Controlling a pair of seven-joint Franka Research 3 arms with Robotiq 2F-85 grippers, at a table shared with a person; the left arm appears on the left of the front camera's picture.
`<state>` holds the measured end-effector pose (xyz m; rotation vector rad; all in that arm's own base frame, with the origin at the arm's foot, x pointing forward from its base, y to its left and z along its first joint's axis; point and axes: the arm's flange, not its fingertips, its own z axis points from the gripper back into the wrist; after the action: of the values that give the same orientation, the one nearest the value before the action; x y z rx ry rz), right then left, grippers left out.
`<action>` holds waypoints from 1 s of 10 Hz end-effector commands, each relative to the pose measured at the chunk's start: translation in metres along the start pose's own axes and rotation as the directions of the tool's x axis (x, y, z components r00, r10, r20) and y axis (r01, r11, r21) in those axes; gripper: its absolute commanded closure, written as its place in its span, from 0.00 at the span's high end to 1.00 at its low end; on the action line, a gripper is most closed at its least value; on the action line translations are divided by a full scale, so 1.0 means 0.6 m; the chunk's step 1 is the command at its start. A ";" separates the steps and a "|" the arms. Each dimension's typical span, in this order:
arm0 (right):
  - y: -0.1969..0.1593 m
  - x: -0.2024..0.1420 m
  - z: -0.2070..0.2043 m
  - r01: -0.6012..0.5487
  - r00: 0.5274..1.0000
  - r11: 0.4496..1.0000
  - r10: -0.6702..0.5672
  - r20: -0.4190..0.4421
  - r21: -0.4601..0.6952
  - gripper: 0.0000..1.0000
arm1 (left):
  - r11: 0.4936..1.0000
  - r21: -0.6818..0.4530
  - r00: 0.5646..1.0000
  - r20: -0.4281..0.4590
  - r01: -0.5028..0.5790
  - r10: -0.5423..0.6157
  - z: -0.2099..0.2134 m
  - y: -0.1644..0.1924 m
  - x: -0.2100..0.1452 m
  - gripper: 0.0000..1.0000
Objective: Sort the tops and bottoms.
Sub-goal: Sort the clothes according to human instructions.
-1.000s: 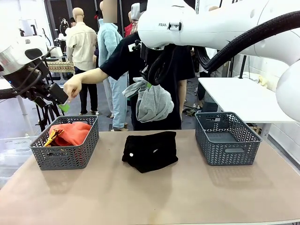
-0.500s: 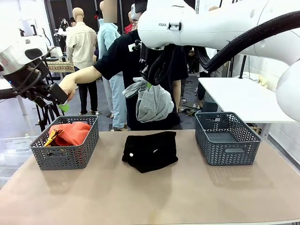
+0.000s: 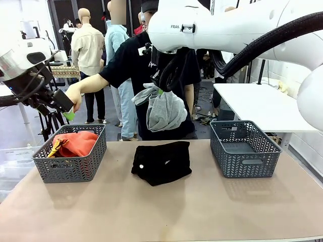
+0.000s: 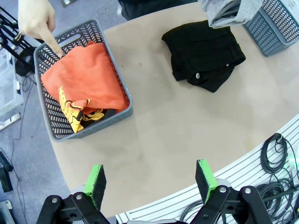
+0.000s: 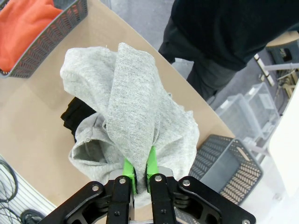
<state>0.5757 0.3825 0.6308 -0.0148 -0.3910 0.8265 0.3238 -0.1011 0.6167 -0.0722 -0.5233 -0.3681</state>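
Pale grey top [image 3: 164, 111] pinched in the right gripper [image 5: 138, 170], jaws narrow on the cloth, hanging at upper centre of the front frame above the black bottoms [image 3: 161, 162] at mid-table. Red-orange top [image 4: 84, 79] in the grey basket [image 3: 70, 169] at lower left, a person's hand [image 4: 37, 21] pointing a finger at it. Left gripper [image 4: 150, 183] at far left, jaws wide, holding nothing. Second basket [image 3: 245, 151] at right
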 end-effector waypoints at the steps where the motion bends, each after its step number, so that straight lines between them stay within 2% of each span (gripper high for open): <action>1: -0.001 0.001 0.007 0.000 1.000 1.000 0.000 0.015 -0.005 0.00 | 1.000 0.000 1.000 0.001 -0.003 0.003 0.001 0.001 0.003 1.00; 10: -0.001 0.001 0.007 0.000 1.000 1.000 0.000 0.015 -0.005 0.00 | 1.000 0.000 1.000 0.001 -0.003 0.003 0.001 0.001 0.003 1.00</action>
<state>0.5757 0.3825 0.6308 -0.0148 -0.3910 0.8265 0.3238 -0.1011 0.6167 -0.0722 -0.5233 -0.3681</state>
